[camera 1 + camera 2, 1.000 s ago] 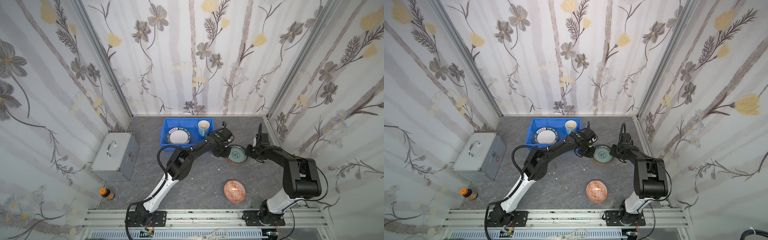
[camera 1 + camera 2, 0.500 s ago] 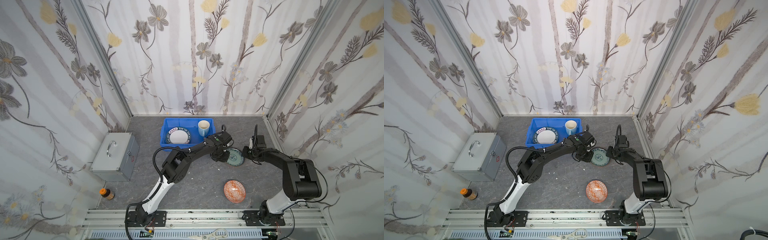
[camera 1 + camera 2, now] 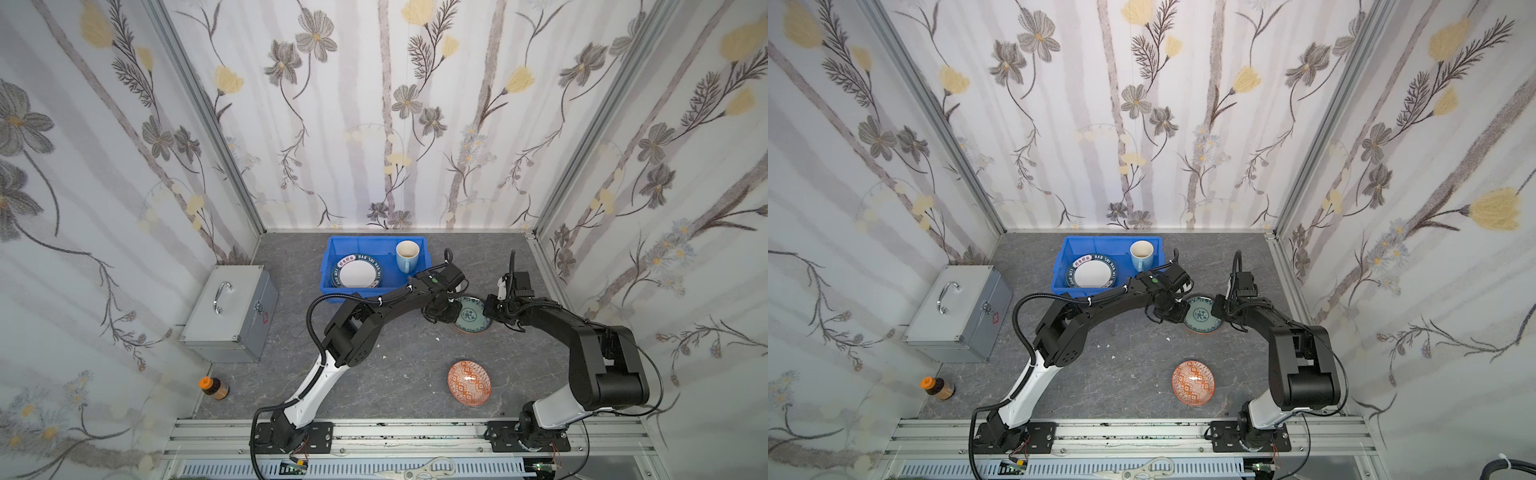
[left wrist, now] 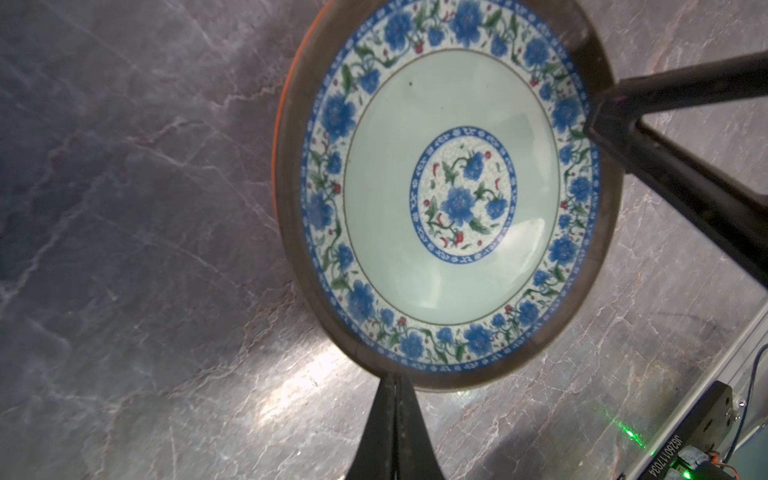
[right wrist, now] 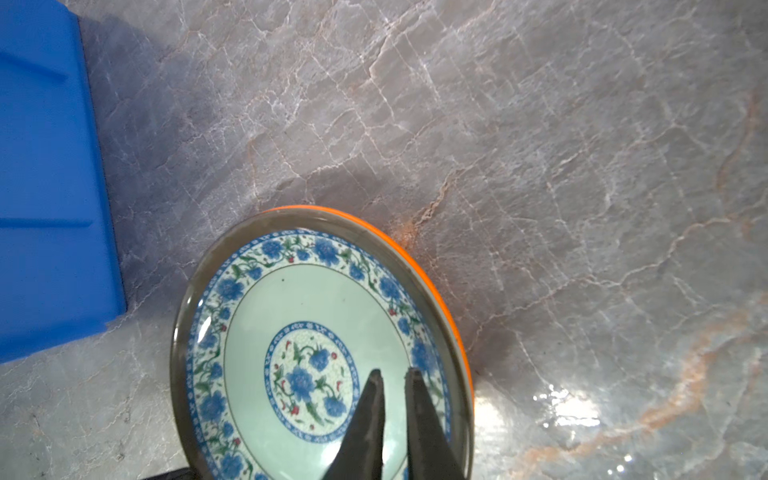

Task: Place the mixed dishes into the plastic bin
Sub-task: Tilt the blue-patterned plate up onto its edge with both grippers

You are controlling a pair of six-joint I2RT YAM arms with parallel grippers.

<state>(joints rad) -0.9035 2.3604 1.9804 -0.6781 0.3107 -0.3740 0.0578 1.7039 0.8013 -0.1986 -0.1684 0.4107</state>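
Plate pickup beside the bin, both grippers on one plate.

Teal plate (image 3: pixel 471 315) lies stacked on an orange plate (image 5: pixel 324 210) on the table (image 3: pixel 395 365), just right of the blue bin (image 3: pixel 376 238), which already holds a lettered plate (image 3: pixel 358 275) and a mug (image 3: pixel 407 256). The orange bowl (image 3: pixel 469 382) sits well apart, nearer the front. Left gripper (image 4: pixel 392 378) is clenched tight at the teal plate's edge, though I cannot tell whether the rim is actually pinched. Right gripper (image 5: pixel 393 372) is nearly closed with a thin slit showing, grasping nothing, its tips at the plate's opposite side. Likely trouble: a thin edge hold on glazed ware could slip as the plate lifts and drop it onto the plate below. The two plates could also drag along together, and the arms are close enough to knock each other.
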